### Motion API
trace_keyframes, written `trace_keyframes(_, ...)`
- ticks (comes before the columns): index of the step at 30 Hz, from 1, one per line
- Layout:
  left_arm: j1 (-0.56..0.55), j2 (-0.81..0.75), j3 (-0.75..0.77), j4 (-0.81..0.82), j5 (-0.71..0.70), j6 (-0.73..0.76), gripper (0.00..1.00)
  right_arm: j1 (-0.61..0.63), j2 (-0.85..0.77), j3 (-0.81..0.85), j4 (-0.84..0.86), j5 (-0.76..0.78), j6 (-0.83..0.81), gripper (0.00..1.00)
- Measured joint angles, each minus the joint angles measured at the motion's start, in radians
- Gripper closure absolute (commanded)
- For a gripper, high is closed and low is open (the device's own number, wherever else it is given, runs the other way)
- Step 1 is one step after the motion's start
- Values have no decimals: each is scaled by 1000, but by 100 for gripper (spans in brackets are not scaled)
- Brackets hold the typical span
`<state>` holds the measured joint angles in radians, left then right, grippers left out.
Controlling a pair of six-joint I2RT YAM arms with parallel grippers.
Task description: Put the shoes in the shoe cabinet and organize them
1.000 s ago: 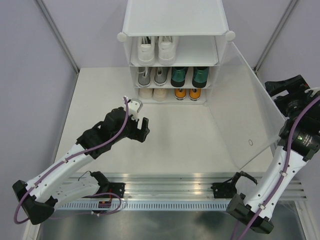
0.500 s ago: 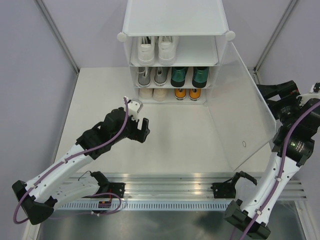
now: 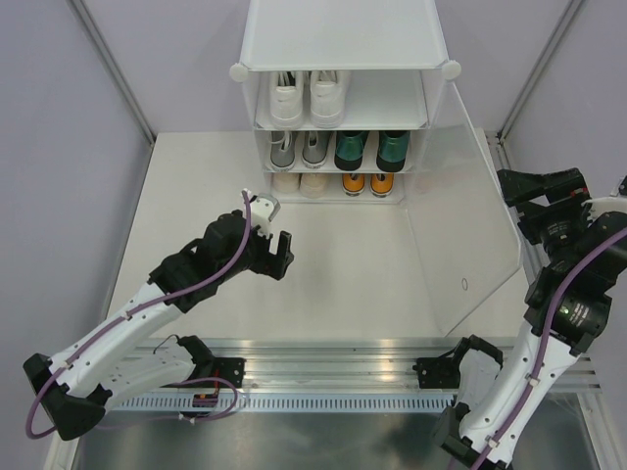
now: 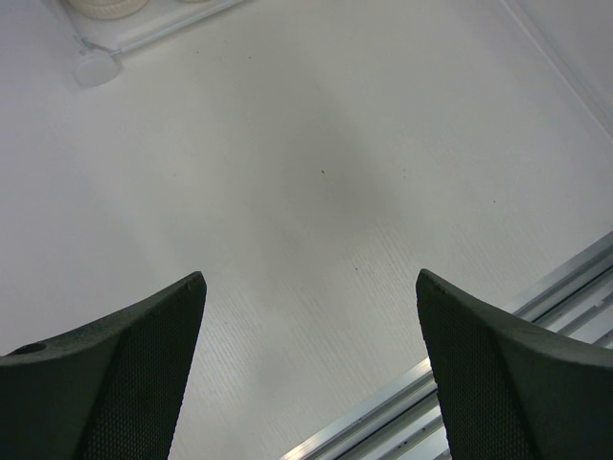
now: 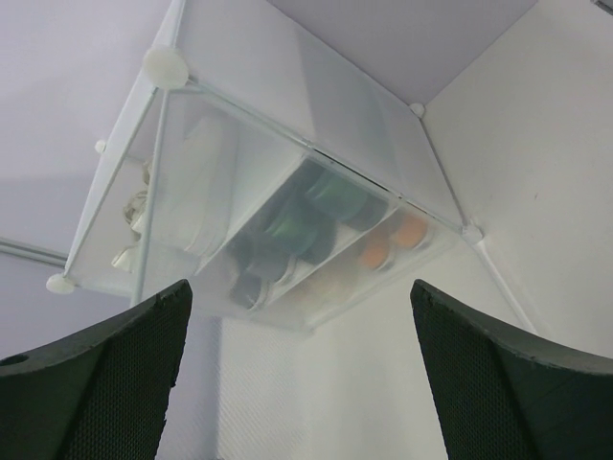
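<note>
Top external view. Shoe cabinet stands at the far edge of the pale tabletop, open front facing the arms.
- Top shelf: white sneakers.
- Middle shelf: grey lace-ups on the cabinet's left, glossy green shoes on its right.
- Bottom shelf: cream pair on the left, orange pair on the right.

The frosted door is swung out from the cabinet's right side over the tabletop. Lavender walls close in the room on three sides. An aluminium rail runs along the near edge.

Left claw is in front of the cabinet, well apart from it, spread and holding nothing. Right claw is just beside the door's free edge and also spread. I cannot tell whether it touches the door.

Left wrist view. Bare, matte tabletop lies between widely parted fingers. A round corner connector of the cabinet shows at upper left.

Right wrist view. The cabinet is seen through its frosted panel, with the shoes as green, orange and white blurs. Fingers are spread and nothing is between them.
</note>
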<state>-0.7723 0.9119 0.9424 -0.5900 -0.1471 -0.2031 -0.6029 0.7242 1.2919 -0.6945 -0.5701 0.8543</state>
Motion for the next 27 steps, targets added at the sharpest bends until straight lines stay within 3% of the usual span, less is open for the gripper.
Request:
trace_keyframes(7, -10, -10, 0, -3, 0, 0, 7, 7, -37, 18, -3, -2, 40, 2)
trace_keyframes(16, -16, -18, 0, -6, 0, 0, 7, 42, -63, -140, 99, -91, 146, 2)
trace_keyframes(27, -16, -22, 0, -6, -1, 0, 7, 69, -57, -144, 240, -167, 242, 2)
